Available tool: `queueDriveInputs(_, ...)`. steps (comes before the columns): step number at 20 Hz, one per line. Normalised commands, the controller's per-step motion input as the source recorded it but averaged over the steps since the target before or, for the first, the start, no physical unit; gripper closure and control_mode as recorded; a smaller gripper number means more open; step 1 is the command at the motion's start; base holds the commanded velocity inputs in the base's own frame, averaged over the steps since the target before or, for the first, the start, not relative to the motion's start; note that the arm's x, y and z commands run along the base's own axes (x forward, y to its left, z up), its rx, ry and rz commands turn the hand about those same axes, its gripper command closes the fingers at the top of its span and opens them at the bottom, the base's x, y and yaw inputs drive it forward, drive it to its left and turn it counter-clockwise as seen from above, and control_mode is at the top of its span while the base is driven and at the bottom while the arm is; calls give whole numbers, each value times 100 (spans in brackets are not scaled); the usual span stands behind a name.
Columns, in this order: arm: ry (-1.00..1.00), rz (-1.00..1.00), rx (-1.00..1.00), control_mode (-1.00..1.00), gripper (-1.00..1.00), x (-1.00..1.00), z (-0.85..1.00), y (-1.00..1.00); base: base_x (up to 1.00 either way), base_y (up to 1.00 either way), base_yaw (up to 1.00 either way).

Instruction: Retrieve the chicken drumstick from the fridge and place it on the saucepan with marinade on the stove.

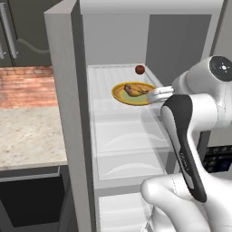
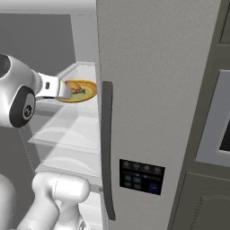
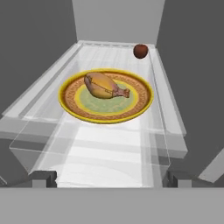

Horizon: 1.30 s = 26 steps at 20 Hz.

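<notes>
White shelves fill the open fridge (image 1: 63, 68), and on the upper shelf (image 3: 109, 144) sits a yellow orange-rimmed plate (image 3: 76, 103) carrying the chicken drumstick (image 3: 103, 85), golden-brown and lumpy with a narrow bone end. Behind it lies a small dark red ball (image 3: 140, 50). Just before the plate, the pincer (image 3: 109, 178) hangs spread wide, grasping nothing.
</notes>
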Motion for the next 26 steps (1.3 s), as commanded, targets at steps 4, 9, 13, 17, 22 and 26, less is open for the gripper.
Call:
queueDriveInputs(4, 2, 0, 0, -100, -100, 44, 1, 0, 0, 0, 0)
queueDriveInputs(9, 0, 0, 0, -100, -100, 42, 0, 0, 0, 0, 0)
queueDriveInputs(13, 0, 0, 0, -100, -100, 42, 0, 1, 0, 0, 0)
queueDriveInputs(17, 0, 6, 0, -100, -100, 32, 0, 11, 0, 0, 0)
queueDriveInputs(22, 0, 9, 0, -100, -100, 36, -6, 19, 0, 0, 0)
queueDriveInputs(26, 0, 9, 0, -100, -100, 24, -8, 15, 0, 0, 0)
